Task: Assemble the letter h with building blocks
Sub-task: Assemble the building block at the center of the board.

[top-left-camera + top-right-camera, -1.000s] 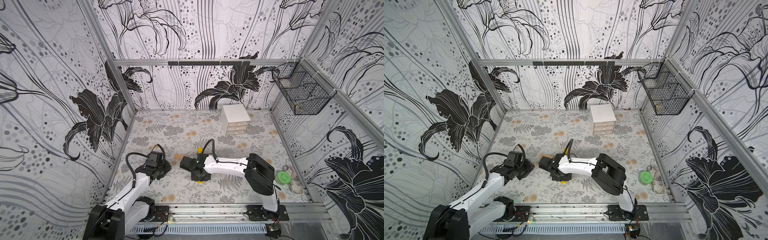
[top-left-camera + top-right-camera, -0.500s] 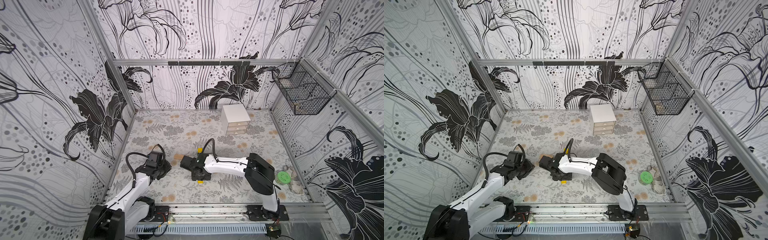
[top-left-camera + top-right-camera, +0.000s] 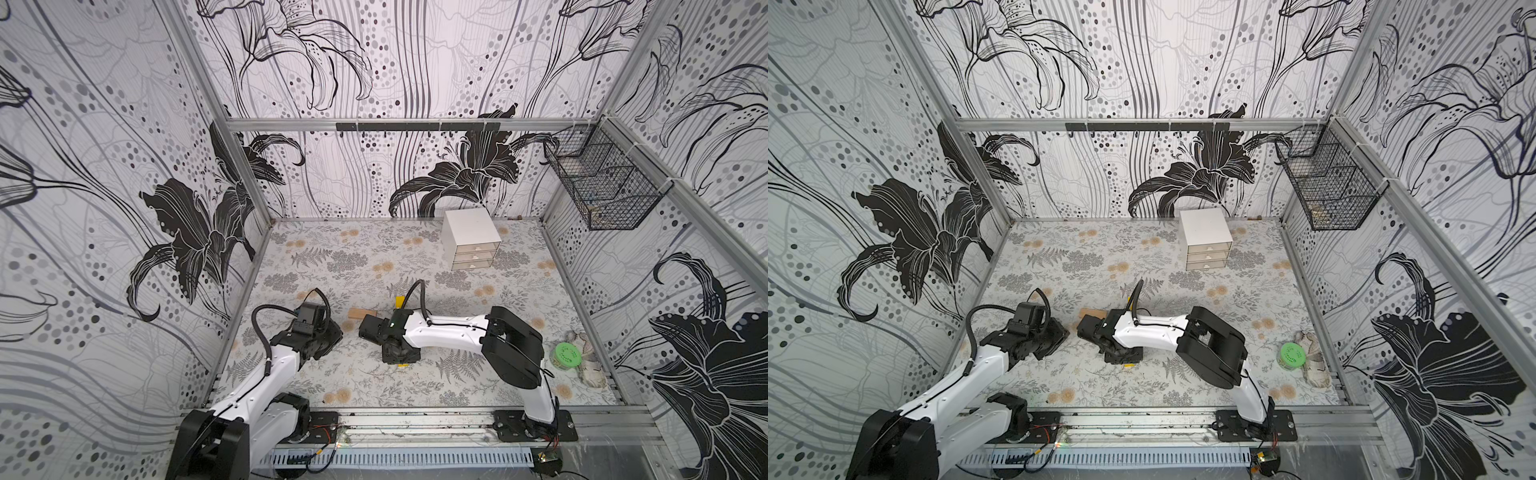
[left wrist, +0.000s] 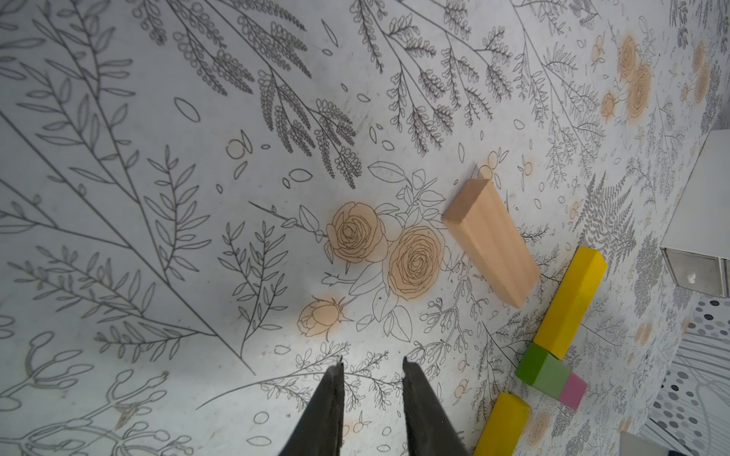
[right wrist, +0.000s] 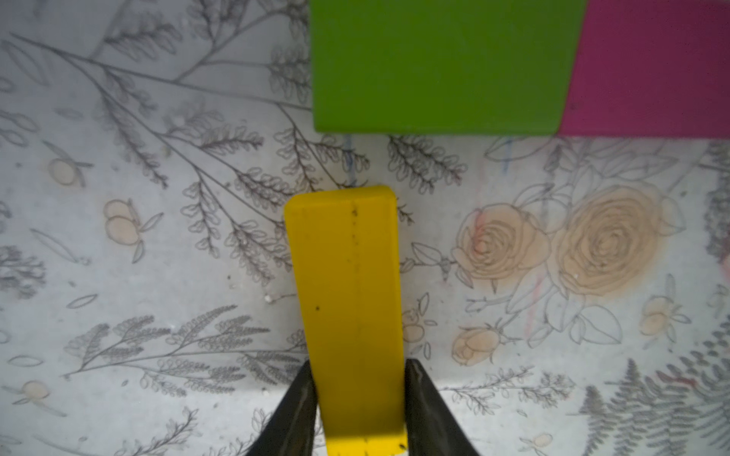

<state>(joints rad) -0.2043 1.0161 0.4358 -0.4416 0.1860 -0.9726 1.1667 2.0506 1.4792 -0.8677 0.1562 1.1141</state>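
Observation:
In the right wrist view my right gripper (image 5: pixel 357 365) is shut on a long yellow block (image 5: pixel 347 296) that lies flat on the mat. Its far end stops a short gap from the green block (image 5: pixel 438 63), which has the magenta block (image 5: pixel 651 67) butted against its side. The left wrist view shows the same yellow block (image 4: pixel 501 424) and green block (image 4: pixel 539 369), with the magenta block (image 4: pixel 572 391) and a second yellow block (image 4: pixel 571 302) meeting the green one. The tan wood block (image 4: pixel 490 241) lies apart at an angle. My left gripper (image 4: pixel 373 365) is open and holds nothing.
A white drawer unit (image 3: pixel 469 239) stands at the back of the mat. A round green lidded container (image 3: pixel 567 355) and a crumpled cloth (image 3: pixel 588 365) sit by the right wall. A wire basket (image 3: pixel 602 187) hangs high on the right wall.
The right wrist has shifted only slightly over the blocks. The left arm has not moved.

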